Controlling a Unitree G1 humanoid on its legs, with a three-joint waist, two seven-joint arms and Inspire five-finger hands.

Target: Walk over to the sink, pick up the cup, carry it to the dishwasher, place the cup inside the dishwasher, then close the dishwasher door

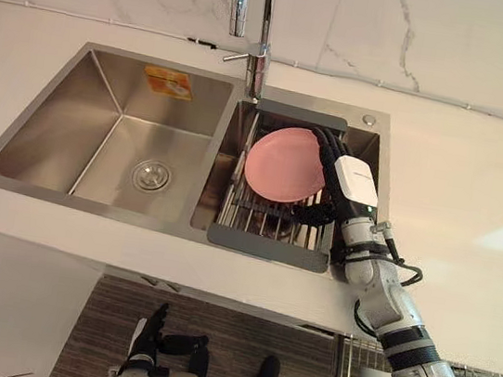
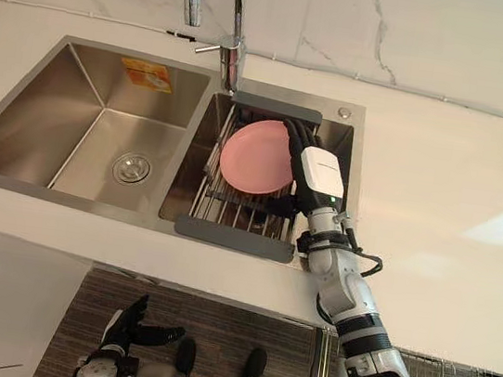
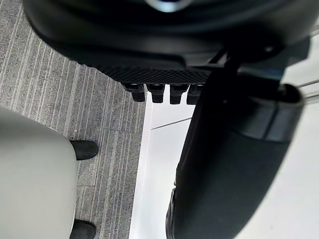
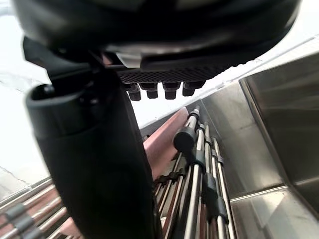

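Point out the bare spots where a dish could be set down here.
Free: the left basin, bare but for its drain; the counter right of the sink. Crowded: the right basin's rack, holding the pink plate with the right hand at it.

White veined marble wall [image 1: 441, 37] rises behind a pale countertop [image 1: 477, 183], grey striped floor [image 1: 239, 346] below.

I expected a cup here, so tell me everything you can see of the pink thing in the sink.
It is a round, shallow pink plate, plain and smooth, not a cup. It leans tilted on the wire rack in the right basin of the sink. The right hand is against its right edge.
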